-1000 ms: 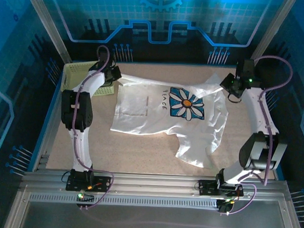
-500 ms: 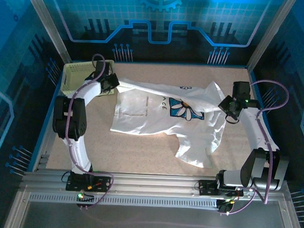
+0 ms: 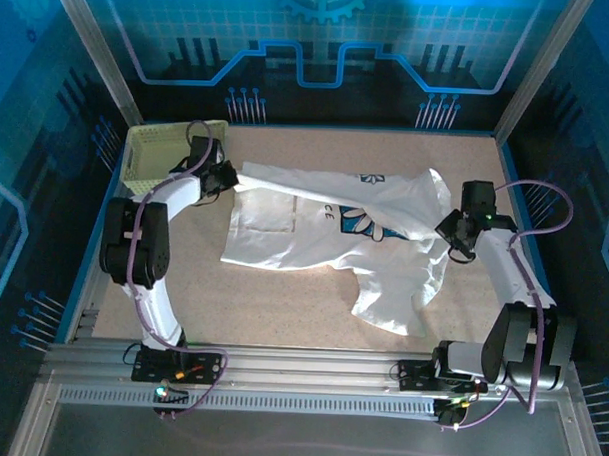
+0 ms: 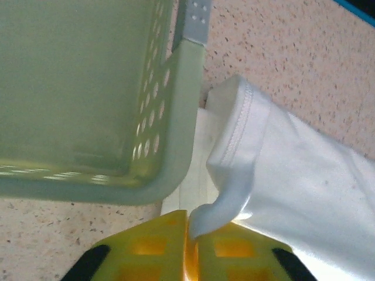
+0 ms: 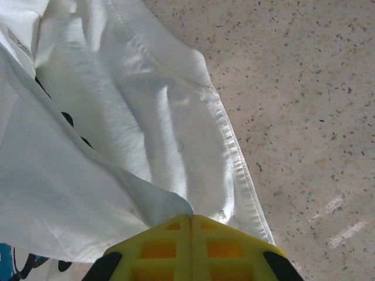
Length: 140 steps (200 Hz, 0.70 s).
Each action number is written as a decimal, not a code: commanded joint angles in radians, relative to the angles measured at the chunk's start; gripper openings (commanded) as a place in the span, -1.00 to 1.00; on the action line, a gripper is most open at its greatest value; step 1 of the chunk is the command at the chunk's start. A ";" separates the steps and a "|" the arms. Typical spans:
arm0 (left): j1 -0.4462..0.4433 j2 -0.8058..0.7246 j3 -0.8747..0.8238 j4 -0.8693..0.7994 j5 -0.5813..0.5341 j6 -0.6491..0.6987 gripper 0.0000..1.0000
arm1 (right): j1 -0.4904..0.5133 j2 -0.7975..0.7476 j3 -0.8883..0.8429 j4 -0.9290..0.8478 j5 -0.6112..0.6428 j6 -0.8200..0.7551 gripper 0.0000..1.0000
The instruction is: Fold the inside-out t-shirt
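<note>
T-shirt [image 3: 314,243], white, spread on the speckled table [image 3: 282,307] to the right of the lattice plastic basket [image 3: 152,155]. The shirt's edge on the basket's level is lifted and drawn over as a long band that runs away from the basket across the cloth. The band partly covers the blue flower print [image 3: 365,222], which sits past the shirt's middle as seen from the basket. A small blue mark [image 3: 371,176] shows on the turned-over band. The lower part of the shirt trails toward the arm bases, well apart from the basket.

Left gripper [image 3: 224,177], just beside the basket's right corner. Its yellow fingers [image 4: 158,246] stand almost together, with a thin tongue of white cloth pinched in the narrow slit between them. A stitched hem [image 4: 246,117] lies close against the basket wall.

Right gripper [image 3: 454,236], at the end of the shirt farthest from the basket. Its fingers [image 5: 222,246] are pressed flat together, and a corner of the cloth runs into the seam between their tips, with a stitched edge alongside.
</note>
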 commanded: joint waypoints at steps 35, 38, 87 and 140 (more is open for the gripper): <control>-0.039 -0.182 -0.071 0.073 -0.054 0.066 -0.13 | -0.002 -0.072 0.059 -0.049 0.081 -0.034 0.18; -0.040 -0.188 -0.067 0.069 -0.057 0.064 -0.12 | 0.000 -0.072 0.068 -0.051 0.090 -0.044 0.24; -0.120 -0.139 0.110 -0.043 -0.071 0.059 0.01 | -0.003 0.100 0.277 -0.024 0.071 -0.135 0.34; -0.162 0.099 0.254 -0.101 0.025 -0.064 0.00 | -0.007 0.504 0.559 0.036 -0.058 -0.154 0.33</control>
